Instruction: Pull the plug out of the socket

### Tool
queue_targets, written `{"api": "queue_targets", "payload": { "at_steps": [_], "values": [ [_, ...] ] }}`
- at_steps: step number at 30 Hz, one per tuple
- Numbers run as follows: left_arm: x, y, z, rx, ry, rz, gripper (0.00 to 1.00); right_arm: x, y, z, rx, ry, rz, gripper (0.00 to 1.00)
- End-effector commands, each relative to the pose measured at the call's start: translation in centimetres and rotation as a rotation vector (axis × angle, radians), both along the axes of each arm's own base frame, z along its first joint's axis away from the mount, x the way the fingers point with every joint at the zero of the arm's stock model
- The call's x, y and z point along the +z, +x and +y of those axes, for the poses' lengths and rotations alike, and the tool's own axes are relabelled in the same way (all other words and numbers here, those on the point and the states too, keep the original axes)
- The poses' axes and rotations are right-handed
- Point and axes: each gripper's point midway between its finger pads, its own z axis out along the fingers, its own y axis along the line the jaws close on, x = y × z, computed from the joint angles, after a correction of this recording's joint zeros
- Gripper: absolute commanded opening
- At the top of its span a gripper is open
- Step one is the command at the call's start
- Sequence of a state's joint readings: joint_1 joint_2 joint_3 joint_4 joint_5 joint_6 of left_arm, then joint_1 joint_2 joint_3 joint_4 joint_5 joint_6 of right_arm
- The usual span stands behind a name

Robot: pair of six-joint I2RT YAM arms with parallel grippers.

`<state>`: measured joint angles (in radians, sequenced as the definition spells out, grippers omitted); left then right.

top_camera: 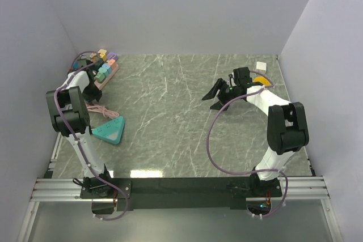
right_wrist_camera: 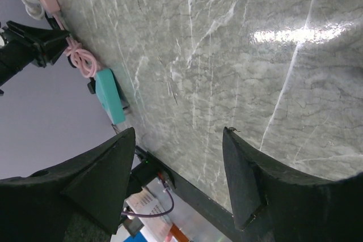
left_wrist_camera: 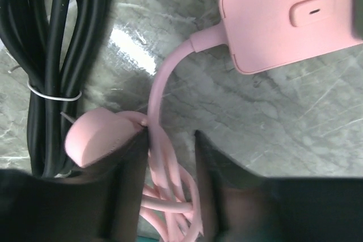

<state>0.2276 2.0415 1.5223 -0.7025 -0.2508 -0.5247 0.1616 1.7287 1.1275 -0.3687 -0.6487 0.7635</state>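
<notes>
A pink power strip (top_camera: pixel 106 73) lies at the far left of the table with several coloured plugs (top_camera: pixel 104 69) standing in its sockets. Its bare end (left_wrist_camera: pixel 283 18) fills the upper right of the left wrist view, and its pink cable (left_wrist_camera: pixel 161 86) runs down into a coil. My left gripper (left_wrist_camera: pixel 171 134) is open, its jaws astride that coiled cable, with the cable's own pink plug (left_wrist_camera: pixel 93 137) just to its left. In the top view my left gripper (top_camera: pixel 93 96) is low beside the strip's near end. My right gripper (top_camera: pixel 214 96) is open and empty over mid-table, as the right wrist view (right_wrist_camera: pixel 179 131) also shows.
A bundle of black cable (left_wrist_camera: pixel 51 55) tied with a white tie lies left of the pink plug. A teal wedge-shaped object (top_camera: pixel 110 130) sits near the left front. A yellow object (top_camera: pixel 261 79) and a white block (top_camera: pixel 261 66) lie at the back right.
</notes>
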Motion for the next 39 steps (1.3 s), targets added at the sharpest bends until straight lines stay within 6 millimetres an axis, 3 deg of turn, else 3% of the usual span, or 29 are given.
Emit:
{"api": "queue_targets", "payload": {
  "at_steps": [1,2,3,5,8,12,16,20,21,26,27,29,30,36,39],
  "values": [
    [-1.9,-0.5,-2.1,-0.072,-0.044,0.034,0.35,1.6,0.9,0.6,0.023,0.009,-0.049,0.69],
    [-2.1,-0.7,-2.4,-0.076,-0.047,0.031,0.3,1.7,0.9,0.6,0.022,0.011,-0.052,0.69],
    [-2.1,-0.7,-3.2,-0.092,-0.054,0.022,0.15,1.8,1.0,0.6,0.019,0.011,-0.054,0.69],
    [-3.1,-1.5,-5.4,-0.138,-0.113,0.033,0.01,1.8,1.0,0.5,0.016,0.008,-0.054,0.69],
    [-2.6,-0.9,-9.8,-0.259,-0.17,-0.009,0.01,2.2,1.3,0.3,0.011,-0.01,-0.067,0.69],
    [0.5,1.0,-17.0,-0.411,-0.227,-0.087,0.01,2.6,1.6,-0.1,-0.002,-0.027,-0.073,0.69],
    [3.6,2.7,-22.6,-0.496,-0.302,-0.166,0.01,3.0,1.9,-0.7,-0.02,-0.049,-0.08,0.69],
    [3.0,1.9,-27.4,-0.55,-0.354,-0.148,0.0,3.3,2.4,-1.6,-0.032,-0.071,-0.089,0.69],
    [2.5,1.2,-29.1,-0.558,-0.372,-0.136,0.0,3.2,2.3,-1.8,-0.035,-0.08,-0.082,0.68],
    [-0.7,-2.6,-33.9,-0.547,-0.418,-0.09,0.01,3.5,2.6,-3.1,-0.048,-0.12,-0.094,0.69],
    [-1.7,-4.9,-35.2,-0.529,-0.444,-0.06,0.0,3.4,2.5,-3.3,-0.048,-0.127,-0.087,0.69],
    [-1.5,-6.8,-38.2,-0.563,-0.493,-0.087,0.01,3.5,2.5,-3.6,-0.047,-0.145,-0.093,0.69],
    [-2.5,-8.5,-38.6,-0.536,-0.503,-0.055,0.01,3.5,2.3,-3.7,-0.046,-0.148,-0.09,0.69],
    [-1.9,-15.8,-45.8,-0.662,-0.613,-0.015,0.0,3.8,2.0,-4.4,-0.035,-0.203,-0.101,0.69],
    [-1.3,-17.6,-47.1,-0.728,-0.581,0.01,0.01,4.0,2.2,-4.8,-0.019,-0.232,-0.105,0.69]
  ]
}}
